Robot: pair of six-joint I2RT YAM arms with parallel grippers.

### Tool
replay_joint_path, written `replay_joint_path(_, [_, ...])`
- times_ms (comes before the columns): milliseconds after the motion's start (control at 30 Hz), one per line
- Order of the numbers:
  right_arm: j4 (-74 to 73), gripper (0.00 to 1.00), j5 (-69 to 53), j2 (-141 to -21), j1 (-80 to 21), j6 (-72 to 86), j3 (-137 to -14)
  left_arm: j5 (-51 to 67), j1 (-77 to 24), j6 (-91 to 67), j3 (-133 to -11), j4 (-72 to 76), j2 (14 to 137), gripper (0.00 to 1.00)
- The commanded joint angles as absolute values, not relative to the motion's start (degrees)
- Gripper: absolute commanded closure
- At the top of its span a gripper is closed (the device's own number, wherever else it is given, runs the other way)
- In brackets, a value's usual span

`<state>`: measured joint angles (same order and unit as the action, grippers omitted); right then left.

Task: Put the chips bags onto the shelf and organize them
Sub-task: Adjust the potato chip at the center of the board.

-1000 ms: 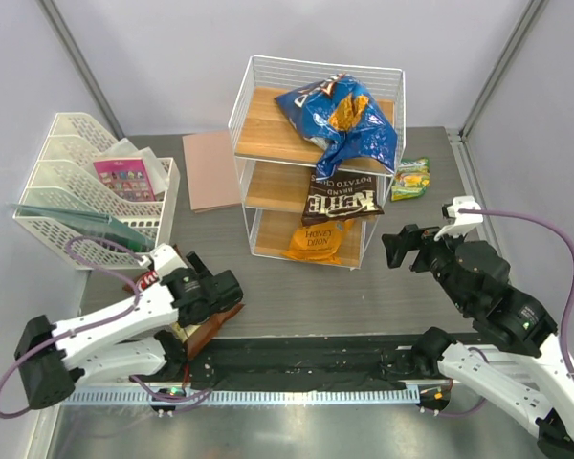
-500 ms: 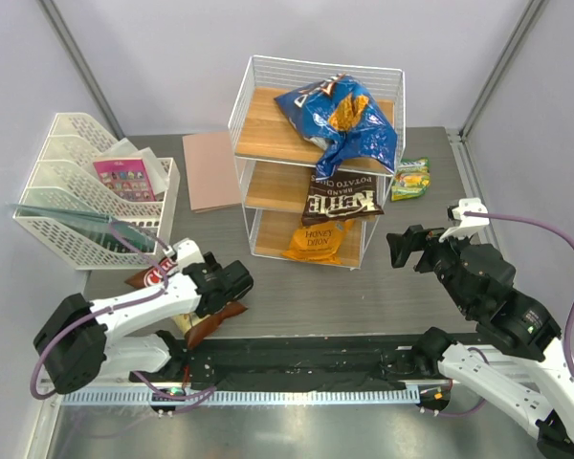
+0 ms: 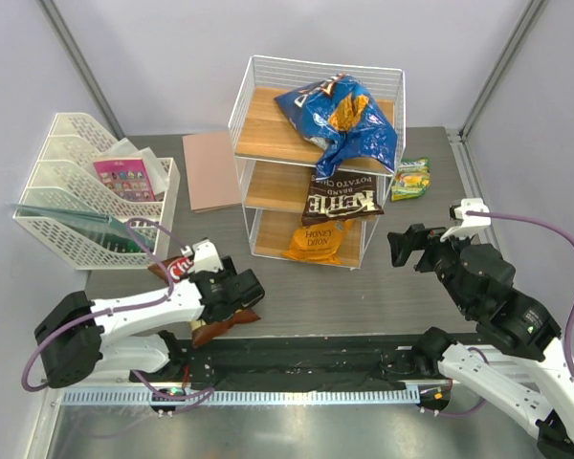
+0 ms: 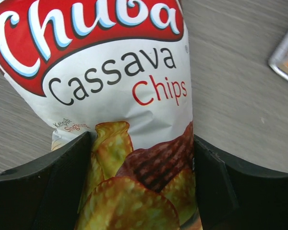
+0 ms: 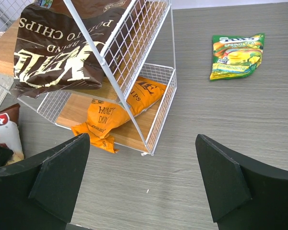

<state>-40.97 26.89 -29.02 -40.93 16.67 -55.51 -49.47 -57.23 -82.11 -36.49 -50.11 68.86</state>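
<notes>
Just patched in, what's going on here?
The left gripper has the cassava chips bag between its jaws at the front left of the table. The right gripper hovers open and empty beside the shelf, which holds the blue bag, brown bag and orange bag. The green bag lies on the table to its right.

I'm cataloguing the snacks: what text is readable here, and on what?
"Chuba Cassava Chips": white bag.
"Kettle Brand Potato Chips": brown bag.
"Honey Dijon": orange bag.
"Spring...": green bag, rest too small.
Blue bag, pink card: unreadable.
</notes>
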Motion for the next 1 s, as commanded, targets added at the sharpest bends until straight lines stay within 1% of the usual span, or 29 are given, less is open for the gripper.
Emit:
replay_joint_path(0, [-39.5, 0.03, 26.9, -30.1, -41.0, 17.4, -55.8, -44.5, -64.5, -91.8, -35.8, -48.9, 67.8, 0.22])
replay_joint_path(100, [-39.3, 0.03, 25.4, -31.0, -41.0, 17.3, -55.5, -44.0, -67.1, -94.1, -39.1, -54.1, 70.3, 0.15])
replay_joint_path(133, [-39.3, 0.03, 24.1, -31.6, -41.0, 17.4, -55.6, -44.3, -68.6, -94.7, -39.9, -54.8, 70.9, 0.19])
replay_joint_path(167, [-39.3, 0.03, 23.1, -31.8, -41.0, 17.2, -55.8, -44.5, -69.3, -93.8, -41.2, -54.1, 71.6, 0.19])
replay_joint_path(200, [-39.3, 0.04, 22.3, -32.0, -41.1, 17.4, -55.9, -44.9, -70.0, -93.7, -42.0, -55.2, 72.0, 0.0])
replay_joint_path(300, [-39.3, 0.04, 22.1, -31.9, -41.0, 17.9, -55.9, -48.2, -70.4, -96.0, -44.6, -59.8, 72.3, 0.0])
replay_joint_path(400, [-39.8, 0.04, 22.9, -31.8, -41.1, 17.8, -56.1, -49.7, -70.4, -96.9, -44.9, -61.4, 69.8, 0.0])
replay_joint_path(600, [-40.1, 0.04, 23.6, -32.3, -41.0, 17.8, -56.9, -46.8, -70.7, -98.1, -43.2, -63.1, 65.3, 0.0])
replay_joint_path(967, [-39.6, 0.04, 23.0, -32.3, -41.0, 18.0, -57.2, -44.0, -75.4, -104.1, -43.9, -73.5, 64.7, 0.0])
